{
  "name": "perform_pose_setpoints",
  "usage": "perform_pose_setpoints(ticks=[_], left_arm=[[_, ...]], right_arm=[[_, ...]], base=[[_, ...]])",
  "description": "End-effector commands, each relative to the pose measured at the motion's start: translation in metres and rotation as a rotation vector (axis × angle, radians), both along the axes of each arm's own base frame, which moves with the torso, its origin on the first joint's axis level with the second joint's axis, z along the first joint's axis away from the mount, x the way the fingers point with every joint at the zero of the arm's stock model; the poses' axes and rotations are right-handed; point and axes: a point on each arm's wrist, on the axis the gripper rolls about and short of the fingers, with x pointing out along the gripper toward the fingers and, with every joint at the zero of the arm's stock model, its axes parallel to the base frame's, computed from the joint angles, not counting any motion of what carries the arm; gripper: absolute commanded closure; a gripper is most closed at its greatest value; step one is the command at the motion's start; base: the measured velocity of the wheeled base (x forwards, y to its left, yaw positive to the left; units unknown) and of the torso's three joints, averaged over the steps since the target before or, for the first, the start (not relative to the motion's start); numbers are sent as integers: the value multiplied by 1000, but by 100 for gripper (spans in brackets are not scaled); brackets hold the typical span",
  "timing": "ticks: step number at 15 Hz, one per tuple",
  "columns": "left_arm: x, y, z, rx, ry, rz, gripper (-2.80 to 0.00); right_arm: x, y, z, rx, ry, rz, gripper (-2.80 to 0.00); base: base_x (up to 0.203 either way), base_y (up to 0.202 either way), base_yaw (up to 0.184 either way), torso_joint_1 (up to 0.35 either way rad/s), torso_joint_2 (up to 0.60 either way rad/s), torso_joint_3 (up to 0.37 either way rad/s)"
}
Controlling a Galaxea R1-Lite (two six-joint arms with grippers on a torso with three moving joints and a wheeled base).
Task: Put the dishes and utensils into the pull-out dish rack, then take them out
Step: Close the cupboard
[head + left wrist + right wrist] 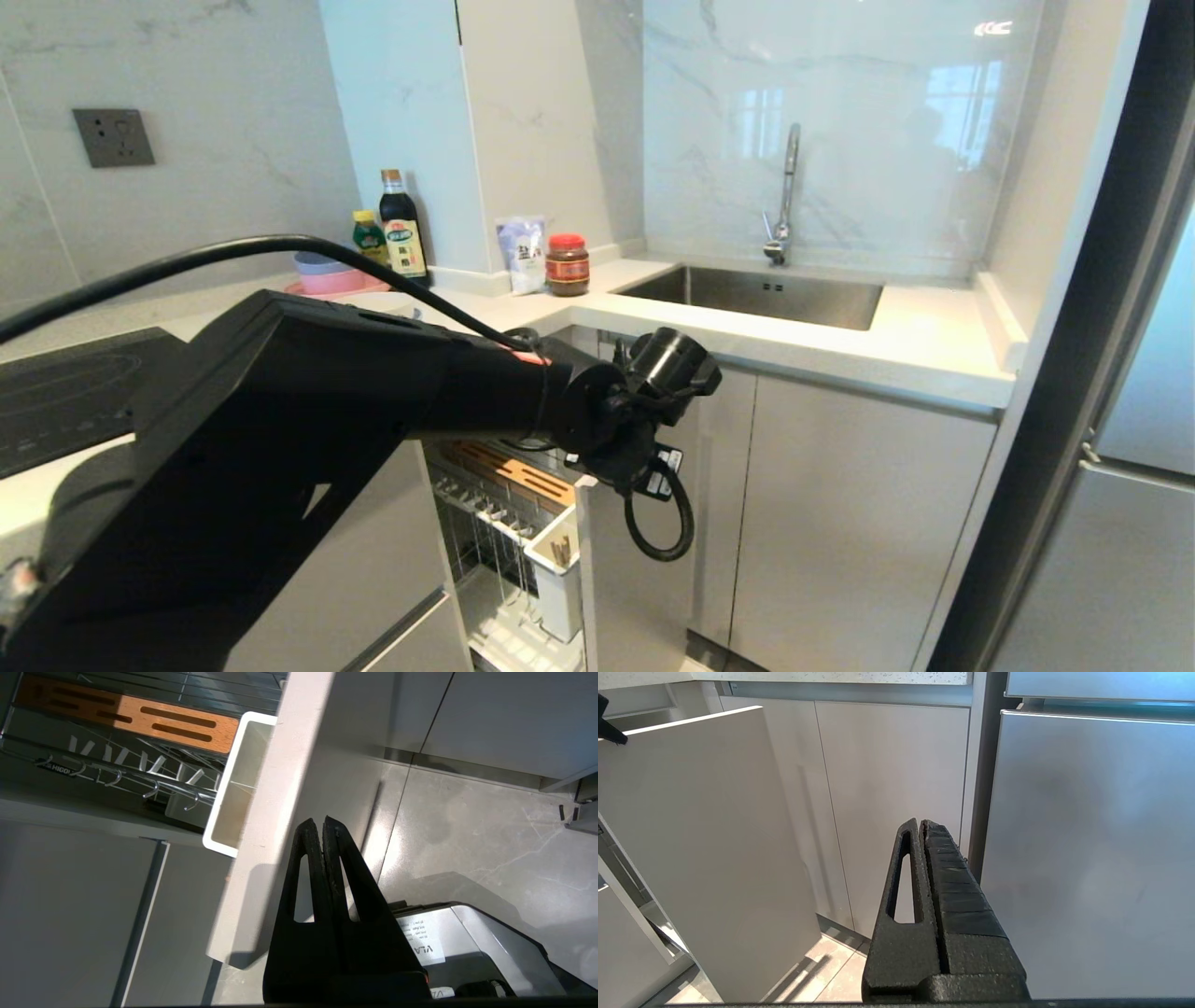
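Observation:
The pull-out dish rack [467, 499] stands drawn out under the counter, with its tan slotted wooden strip [177, 723], chrome hooks [112, 777] and white caddy [247, 756]. Something light brown [563, 553] pokes up inside the caddy; I cannot tell if it is the chopsticks. My left gripper [322, 821] is shut on nothing and hangs just above the top edge of the grey door front [280, 788]. A pale round rim [390, 301] peeks over my left arm [373, 392] on the counter. No spoons can be made out. My right gripper [920, 822] is shut and parked low.
A pink plate with small stacked bowls [327, 271], bottles [401, 233], a packet and a red-lidded jar [567, 264] stand at the back of the counter. The sink [756, 294] lies to the right and a black hob [56, 392] to the left. A steel fridge door [1087, 849] faces the right gripper.

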Motion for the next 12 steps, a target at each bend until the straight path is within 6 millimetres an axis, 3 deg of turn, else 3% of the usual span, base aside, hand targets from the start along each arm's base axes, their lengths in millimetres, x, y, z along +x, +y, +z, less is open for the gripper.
perform_pose_setpoints(ticks=[1, 12], left_arm=[[8, 9, 2, 4, -4, 21, 0], [60, 71, 10, 78, -42, 145, 0]], right_arm=[[0, 0, -1, 0, -3, 1, 0], [0, 0, 0, 0, -2, 1, 0]], base=[[0, 0, 0, 0, 0, 0], [0, 0, 0, 0, 0, 0]])
